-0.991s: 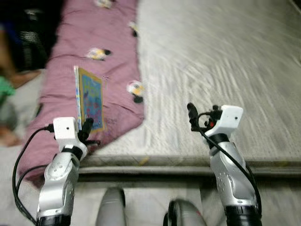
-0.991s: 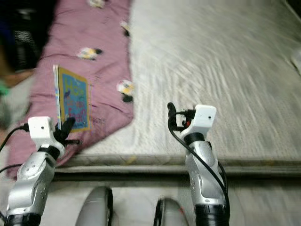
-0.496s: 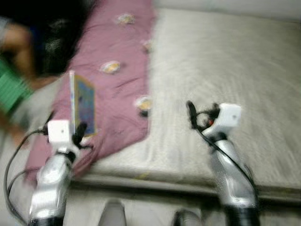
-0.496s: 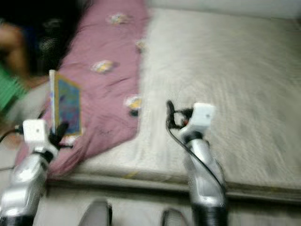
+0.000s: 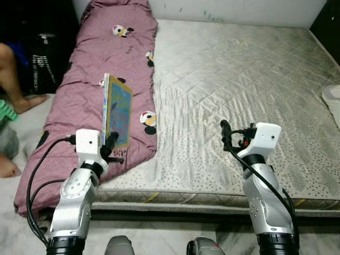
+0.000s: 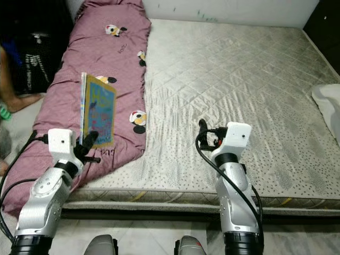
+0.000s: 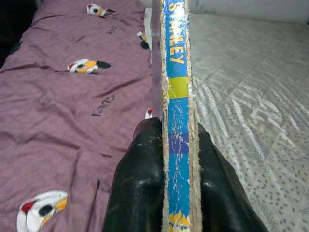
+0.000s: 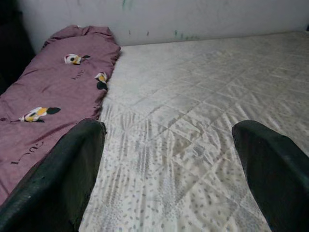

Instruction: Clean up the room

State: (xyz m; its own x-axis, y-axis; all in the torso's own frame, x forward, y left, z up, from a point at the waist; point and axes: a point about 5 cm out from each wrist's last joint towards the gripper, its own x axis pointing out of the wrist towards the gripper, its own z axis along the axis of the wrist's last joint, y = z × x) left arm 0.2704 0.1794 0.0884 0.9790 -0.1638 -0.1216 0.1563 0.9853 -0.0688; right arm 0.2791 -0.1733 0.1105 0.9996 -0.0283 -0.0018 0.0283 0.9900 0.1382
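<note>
My left gripper [image 5: 110,146] is shut on a thin colourful children's book [image 5: 118,110], holding it upright by its lower edge above the purple quilt [image 5: 90,79]. In the left wrist view the book's blue spine [image 7: 177,111] stands between the two black fingers [image 7: 140,186]. My right gripper [image 5: 225,133] hovers open over the near part of the grey mattress [image 5: 244,79], with nothing between its fingers [image 8: 72,169].
The purple quilt with cartoon prints lies along the mattress's left side. A person's leg [image 5: 13,74] and a dark bag [image 5: 45,61] are on the floor at the far left. A white cloth [image 5: 332,101] lies at the right edge.
The camera has swung and the picture has sharpened, so more of the bed shows. The book stays upright in my left gripper. The right gripper keeps its pose.
</note>
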